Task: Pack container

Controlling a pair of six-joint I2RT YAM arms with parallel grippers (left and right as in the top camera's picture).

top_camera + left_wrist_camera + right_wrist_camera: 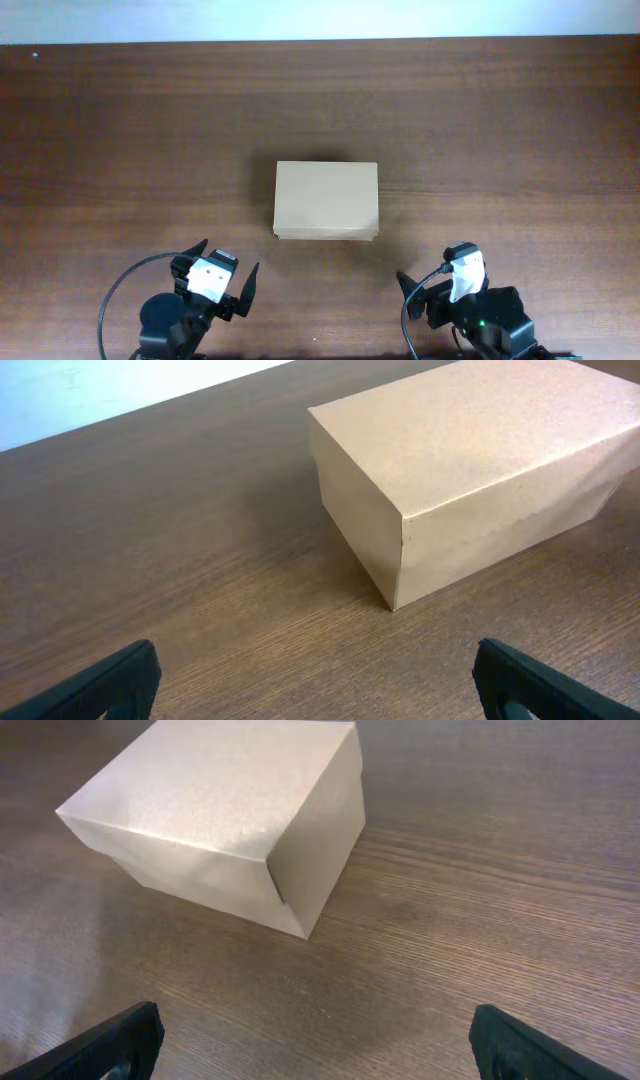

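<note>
**Closed box at mid-table, both grippers wide and empty**

Table [120,120]: dark brown wood grain, with a pale strip along the far edge.

Container [326,200]: sits near the middle of the table, flat on its base. It lies ahead of both arms and roughly between them, well apart from each.
- Long axis runs left to right across the table, parallel to the far edge. One long face is turned toward the arms.
- Tan cardboard, plain, no print or label visible.
- Lid is down and flat on top. Its lip folds over the near long face, with a seam showing at the near corners.
- Edges are crisp and show no dents.

Left gripper [315,680]: jaws spread wide, nothing between them, low over bare wood short of the box.

Right gripper [315,1035]: the same, jaws wide apart and empty, short of the box's other near corner.
</note>
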